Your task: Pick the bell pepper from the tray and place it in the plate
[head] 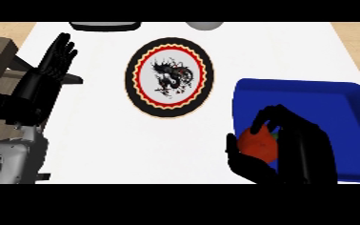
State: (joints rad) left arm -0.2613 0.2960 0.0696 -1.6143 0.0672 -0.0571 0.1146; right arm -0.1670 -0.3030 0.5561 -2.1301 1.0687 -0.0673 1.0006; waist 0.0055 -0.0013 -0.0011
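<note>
Bell pepper (pixel 259 144), red-orange, is sitting at the near-left corner of the blue tray (pixel 295 95), at about 4 o'clock in the head view. My right hand (pixel 295 148) is wrapping it: fingers are curling over the top and right side, thumb is coming up under the left side, so the hand is closed around the pepper. Whether the pepper is lifting off the tray floor I cannot tell; the hand is hiding its underside.

My left hand (pixel 49 66) is resting at 9 o'clock, fingers straight and pointing up, holding nothing, well apart from everything in play.

Key relation: the plate (pixel 169 78), round with a black rim, red-and-yellow ring and a dark dragon figure on white, is lying toward 10–11 o'clock from my right hand, across a strip of bare white counter (pixel 141 148). The tray's left wall is standing between pepper and plate. The pepper is looking roughly round, no clear long axis. The right hand is the nearer one to both pepper and tray, so it is doing the carry.

Judgement: grasp stage, transfer not yet done. The coming move is calling for a lift clear of the tray wall, then travel up-left to the plate's centre.
</note>
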